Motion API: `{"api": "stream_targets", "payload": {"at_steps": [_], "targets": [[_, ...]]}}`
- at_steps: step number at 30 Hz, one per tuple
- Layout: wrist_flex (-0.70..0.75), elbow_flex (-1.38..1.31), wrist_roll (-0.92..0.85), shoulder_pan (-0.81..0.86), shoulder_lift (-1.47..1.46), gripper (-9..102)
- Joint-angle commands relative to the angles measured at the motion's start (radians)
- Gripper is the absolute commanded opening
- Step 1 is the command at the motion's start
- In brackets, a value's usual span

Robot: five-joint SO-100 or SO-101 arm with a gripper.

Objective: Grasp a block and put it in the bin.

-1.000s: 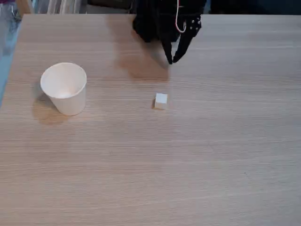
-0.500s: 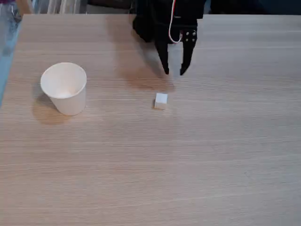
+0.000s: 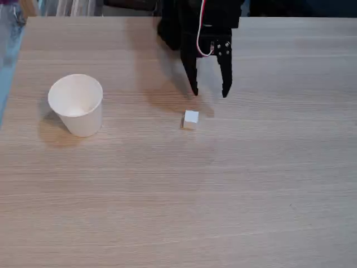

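Black gripper [image 3: 210, 94] spread wide and empty, just beyond a small white block [image 3: 191, 119], paper cup [image 3: 76, 105] far left, wooden table [image 3: 223, 190]

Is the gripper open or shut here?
Open: the gripper fingers stand apart with bare table between them, above the block.

From my station the fixed view gives me a light wood-grain desk [image 3: 234, 190], its planks running left to right, taking up nearly the whole frame. Past the desk's left edge I see a strip of pale blue-grey floor [image 3: 5, 61]. Beyond the far edge, near the far-left corner, some blurred upright slats [image 3: 67, 6] stand against a dark background.
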Motion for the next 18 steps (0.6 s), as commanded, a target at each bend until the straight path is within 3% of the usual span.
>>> {"api": "stream_targets", "payload": {"at_steps": [1,18], "targets": [[-0.011,-0.034,0.009,-0.008,-0.038,30],[-0.058,-0.152,0.077,0.032,-0.259,29]]}}
